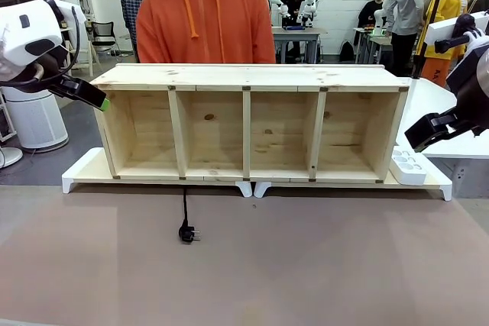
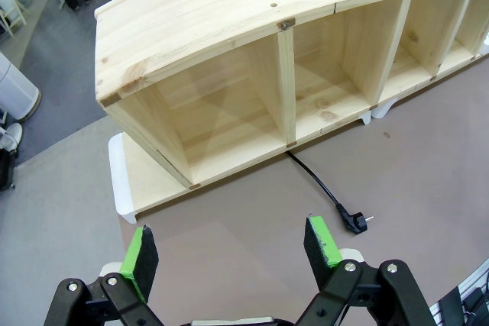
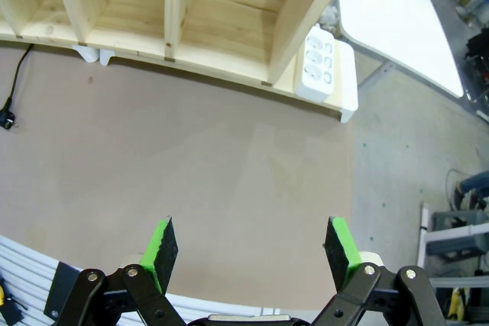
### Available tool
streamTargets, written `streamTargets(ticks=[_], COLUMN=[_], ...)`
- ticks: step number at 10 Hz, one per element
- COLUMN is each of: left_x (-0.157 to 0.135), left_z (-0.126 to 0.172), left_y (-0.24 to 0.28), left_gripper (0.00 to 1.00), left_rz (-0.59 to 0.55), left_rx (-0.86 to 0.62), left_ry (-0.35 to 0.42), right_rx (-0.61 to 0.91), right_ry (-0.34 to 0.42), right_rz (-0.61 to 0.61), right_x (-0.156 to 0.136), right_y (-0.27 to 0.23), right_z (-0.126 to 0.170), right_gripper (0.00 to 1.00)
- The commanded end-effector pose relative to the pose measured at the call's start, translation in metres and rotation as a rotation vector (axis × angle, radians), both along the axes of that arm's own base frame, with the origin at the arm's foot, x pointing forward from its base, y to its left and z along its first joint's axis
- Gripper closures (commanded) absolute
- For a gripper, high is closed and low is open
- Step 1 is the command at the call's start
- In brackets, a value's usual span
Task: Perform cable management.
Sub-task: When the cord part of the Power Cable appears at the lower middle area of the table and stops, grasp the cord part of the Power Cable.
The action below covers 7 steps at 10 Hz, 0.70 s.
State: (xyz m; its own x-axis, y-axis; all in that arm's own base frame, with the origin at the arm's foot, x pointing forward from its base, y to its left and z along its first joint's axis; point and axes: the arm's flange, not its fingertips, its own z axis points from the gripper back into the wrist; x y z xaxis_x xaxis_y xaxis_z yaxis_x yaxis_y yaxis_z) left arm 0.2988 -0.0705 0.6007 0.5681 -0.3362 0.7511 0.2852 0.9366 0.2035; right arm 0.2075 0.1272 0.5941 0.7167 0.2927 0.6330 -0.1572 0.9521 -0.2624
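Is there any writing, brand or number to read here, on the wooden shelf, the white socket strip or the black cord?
None readable. The pale wooden four-compartment shelf, the white multi-socket power strip and the thin black cable show no legible print. Anything on the strip is too small to tell.

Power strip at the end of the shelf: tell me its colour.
The power strip is white. The right wrist view shows it best.

Bright, even, from overhead. Soft shadows inside shelf (image 1: 246, 135) bays. Sharp focus in front view. Bowed lines in wrist views, strongest toward 12 o'clock.
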Motion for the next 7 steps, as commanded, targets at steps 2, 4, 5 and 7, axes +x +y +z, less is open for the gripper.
streamTargets(ticks=[2,4,5,7], left_x=[0.0,0.0,0.0,0.0], left_z=[0.0,0.0,0.0,0.0], left_y=[0.0,0.0,0.0,0.0], left_gripper=[0.0,0.0,0.0,0.0], left_rz=[0.01,0.01,0.01,0.01], left_rx=[-0.005,-0.005,-0.005,-0.005], left_ry=[-0.01,-0.01,-0.01,-0.01], right_rx=[-0.049,-0.082,-0.081,-0.037], right_ry=[0.036,0.05,0.054,0.082], right_rz=[0.05,0.103,0.13,0.198], right_x=[0.019,0.025,0.03,0.041], right_y=[0.028,0.057,0.072,0.103], right_z=[0.02,0.029,0.033,0.037], right_gripper=[0.0,0.0,0.0,0.0])
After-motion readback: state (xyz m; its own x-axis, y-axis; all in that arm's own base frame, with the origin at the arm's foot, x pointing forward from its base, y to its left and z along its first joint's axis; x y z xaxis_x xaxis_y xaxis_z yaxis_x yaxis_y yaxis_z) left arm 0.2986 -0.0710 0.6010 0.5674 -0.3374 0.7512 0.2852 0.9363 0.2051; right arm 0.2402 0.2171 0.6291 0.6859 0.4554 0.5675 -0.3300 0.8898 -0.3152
